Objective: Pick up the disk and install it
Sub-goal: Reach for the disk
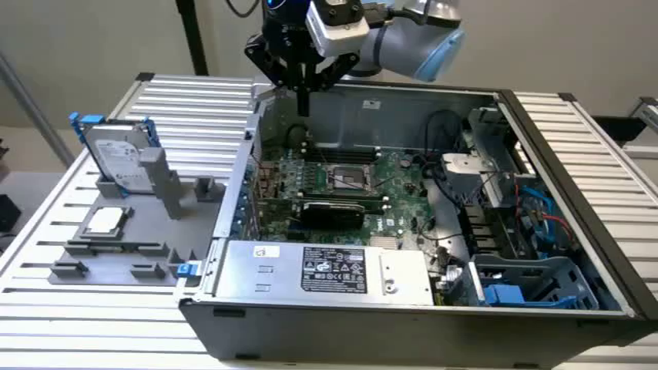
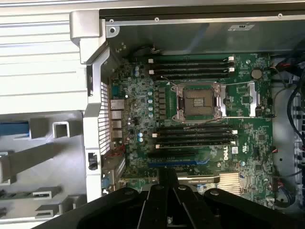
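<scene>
1. The pincer [image 1: 303, 106] hangs over the open computer case [image 1: 575, 200]. Its fingers are pressed together with nothing between them.
2. Directly below the pincer lies the motherboard [image 1: 401, 173], with 1 CPU socket [image 1: 355, 179] near its centre.
3. The disk [image 1: 115, 158] is well apart from the pincer, lower and toward the exterior view's left, outside the case. It stands upright in its blue carrier on the grey fixture [image 1: 72, 266].
4. The case side wall [image 1: 246, 166] stands between the pincer and the disk.
5. Count:
   - 1 disk.
   - 1 CPU chip [image 1: 106, 221], lying flat on the fixture near the disk.
   - 1 power-supply box [image 1: 319, 270], beyond the motherboard from the pincer.
   - 1 blue drive cage [image 1: 535, 285], at the case corner farthest from the pincer.
6. The exterior view gives the disk, the chip and the power-supply box. The wrist view gives the fingers [image 2: 157, 205] above the board, the socket's metal frame and the memory slots [image 2: 190, 67] on both sides of it.
</scene>
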Action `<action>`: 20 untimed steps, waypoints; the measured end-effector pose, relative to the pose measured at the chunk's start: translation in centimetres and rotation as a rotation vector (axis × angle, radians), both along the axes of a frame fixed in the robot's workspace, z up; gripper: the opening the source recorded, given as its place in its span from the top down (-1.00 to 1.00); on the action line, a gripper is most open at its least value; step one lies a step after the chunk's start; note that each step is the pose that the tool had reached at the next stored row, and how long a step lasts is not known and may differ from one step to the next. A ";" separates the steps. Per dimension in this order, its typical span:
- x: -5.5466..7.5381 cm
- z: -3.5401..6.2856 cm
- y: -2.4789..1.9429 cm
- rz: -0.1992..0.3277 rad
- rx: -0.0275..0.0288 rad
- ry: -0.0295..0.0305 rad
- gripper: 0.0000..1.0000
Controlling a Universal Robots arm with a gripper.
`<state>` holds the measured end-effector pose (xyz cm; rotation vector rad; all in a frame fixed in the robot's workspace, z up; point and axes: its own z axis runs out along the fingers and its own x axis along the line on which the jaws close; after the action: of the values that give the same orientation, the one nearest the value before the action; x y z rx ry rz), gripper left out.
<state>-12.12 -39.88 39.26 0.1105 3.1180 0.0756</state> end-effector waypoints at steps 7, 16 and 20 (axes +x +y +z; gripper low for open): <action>0.0 0.00 0.00 0.000 -0.0001 0.0000 0.79; -2.9 0.00 -0.03 0.000 -0.0001 -0.0122 0.79; -4.8 0.01 -0.03 0.000 -0.0001 -0.0160 0.79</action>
<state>-16.88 -39.91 39.27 0.1094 3.1021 0.0759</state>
